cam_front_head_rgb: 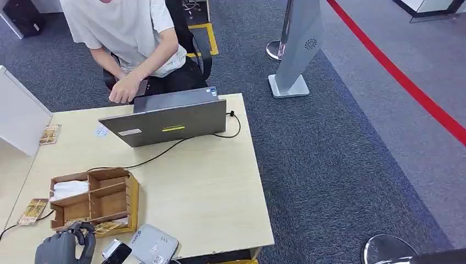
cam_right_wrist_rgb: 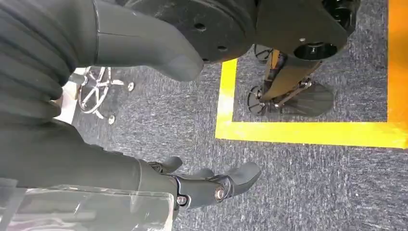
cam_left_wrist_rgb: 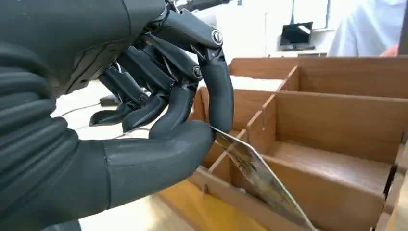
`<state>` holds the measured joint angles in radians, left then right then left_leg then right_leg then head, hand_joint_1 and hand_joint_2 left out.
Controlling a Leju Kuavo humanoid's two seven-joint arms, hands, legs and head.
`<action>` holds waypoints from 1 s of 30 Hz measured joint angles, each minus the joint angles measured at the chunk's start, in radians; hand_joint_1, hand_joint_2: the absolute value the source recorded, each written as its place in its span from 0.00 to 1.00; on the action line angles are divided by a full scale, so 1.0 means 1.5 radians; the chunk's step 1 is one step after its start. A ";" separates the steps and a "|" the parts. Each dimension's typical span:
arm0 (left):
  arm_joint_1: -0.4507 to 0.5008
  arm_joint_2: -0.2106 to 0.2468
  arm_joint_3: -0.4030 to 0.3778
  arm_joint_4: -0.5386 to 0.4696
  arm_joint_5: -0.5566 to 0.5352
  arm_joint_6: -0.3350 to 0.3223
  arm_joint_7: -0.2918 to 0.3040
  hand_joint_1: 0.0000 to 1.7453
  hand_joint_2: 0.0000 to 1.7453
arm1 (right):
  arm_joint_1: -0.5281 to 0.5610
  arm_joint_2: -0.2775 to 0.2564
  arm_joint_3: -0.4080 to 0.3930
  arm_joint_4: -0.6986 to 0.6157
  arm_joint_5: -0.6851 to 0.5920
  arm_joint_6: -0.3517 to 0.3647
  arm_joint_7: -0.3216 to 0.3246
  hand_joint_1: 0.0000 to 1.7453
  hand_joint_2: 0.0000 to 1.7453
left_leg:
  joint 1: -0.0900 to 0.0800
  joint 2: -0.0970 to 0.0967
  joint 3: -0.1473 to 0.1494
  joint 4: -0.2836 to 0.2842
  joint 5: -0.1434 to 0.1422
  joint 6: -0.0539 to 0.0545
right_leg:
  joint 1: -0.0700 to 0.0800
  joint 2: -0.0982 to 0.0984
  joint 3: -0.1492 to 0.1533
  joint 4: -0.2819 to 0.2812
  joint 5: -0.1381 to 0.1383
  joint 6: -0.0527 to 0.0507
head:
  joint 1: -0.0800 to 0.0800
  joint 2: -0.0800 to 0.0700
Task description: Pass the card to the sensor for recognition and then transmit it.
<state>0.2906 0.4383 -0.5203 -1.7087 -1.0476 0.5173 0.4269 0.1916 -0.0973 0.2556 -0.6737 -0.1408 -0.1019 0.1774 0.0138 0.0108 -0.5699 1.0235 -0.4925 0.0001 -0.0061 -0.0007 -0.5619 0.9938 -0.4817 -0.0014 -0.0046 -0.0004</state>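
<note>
My left hand [cam_front_head_rgb: 63,246] is at the table's near left corner, against the front of the wooden divided box [cam_front_head_rgb: 93,197]. Close up, its thumb and a finger pinch the top edge of a patterned card [cam_left_wrist_rgb: 257,180]. The card leans tilted in the box's front compartment [cam_left_wrist_rgb: 337,168], its lower end still inside. A grey flat sensor device [cam_front_head_rgb: 154,243] lies just right of the hand, beside a small black device [cam_front_head_rgb: 116,253]. My right hand [cam_right_wrist_rgb: 204,186] hangs over the carpet with its fingers apart and holds nothing.
A grey laptop [cam_front_head_rgb: 170,118] stands open at the table's far side, its cable trailing to the box. A person [cam_front_head_rgb: 132,38] sits behind it. Loose cards [cam_front_head_rgb: 49,133] [cam_front_head_rgb: 33,210] lie at the table's left. White paper [cam_front_head_rgb: 70,188] fills one box compartment.
</note>
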 joint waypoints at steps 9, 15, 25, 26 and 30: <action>-0.001 0.009 0.034 -0.061 -0.018 -0.015 -0.027 1.00 1.00 | 0.000 -0.004 0.009 0.000 -0.011 -0.003 0.000 0.00 1.00 | 0.000 0.000 0.000 0.000 0.000 0.000 | 0.000 0.000 0.000 0.000 0.000 0.000 | 0.000 0.000; -0.001 0.009 0.045 -0.095 -0.023 -0.017 -0.048 1.00 1.00 | 0.000 -0.004 0.015 0.000 -0.021 -0.005 0.000 0.00 1.00 | 0.000 0.000 0.000 0.000 0.000 0.000 | 0.000 0.000 0.000 0.000 0.000 0.000 | 0.000 0.000; -0.020 0.020 0.073 -0.172 -0.011 -0.042 -0.113 1.00 1.00 | 0.000 -0.005 0.019 0.000 -0.018 -0.003 0.000 0.00 1.00 | 0.000 0.000 0.000 0.000 0.000 0.000 | 0.000 0.000 0.000 0.000 0.000 0.000 | 0.000 0.000; -0.033 0.020 0.080 -0.175 -0.011 -0.044 -0.123 1.00 1.00 | -0.001 -0.006 0.020 0.000 -0.017 -0.002 0.000 0.00 1.00 | 0.000 -0.001 0.000 0.000 0.000 0.000 | 0.000 -0.001 0.000 0.000 0.000 0.000 | 0.000 0.000; -0.109 0.016 0.120 -0.171 -0.014 -0.051 -0.156 1.00 1.00 | -0.012 -0.007 0.033 0.002 -0.004 0.003 -0.001 0.00 1.00 | 0.000 -0.001 0.000 0.000 0.002 -0.001 | 0.000 -0.001 0.000 0.000 0.001 0.000 | 0.000 0.000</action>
<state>0.1267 0.4627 -0.3406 -1.9650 -1.0685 0.4402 0.1926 0.1731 -0.1083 0.3055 -0.6707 -0.1469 -0.0969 0.1763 0.0138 0.0089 -0.5695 1.0236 -0.4895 -0.0008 -0.0061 -0.0018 -0.5619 0.9941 -0.4802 -0.0019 -0.0050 -0.0004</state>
